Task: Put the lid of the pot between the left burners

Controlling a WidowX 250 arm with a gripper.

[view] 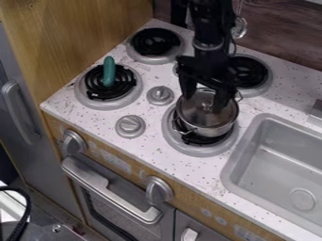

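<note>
As viewed from where I stand, with the pot [208, 123] as datum, the front left burner [129, 93] is farthest left and carries a green elongated item [108, 71]. The rear left burner [155, 58] is left of the pot and behind it. The placement zone is the strip of desk [129, 67] between these two burners. Nearer the pot, on its left side, are two dials [160, 95] [130, 126].

The lid [204, 99] is on top of the pot, which sits on the front right burner [189, 149]. Above the pot, the black arm [211, 26] hangs down; its fingers [188, 88] are apart, one to each side of the lid's middle.

Handling: the lid looks thin, stiff and light, with a smooth surface likely to slip. Grip the small knob [207, 107] at its centre, low on the stem; an off-centre hold may tilt the lid or drag the pot by its rim. Lift straight up until the lid clears the pot, traverse left, and lower it level, avoiding the green item. Right of the pot is the sink [254, 123]; keep the lid away from that side.
</note>
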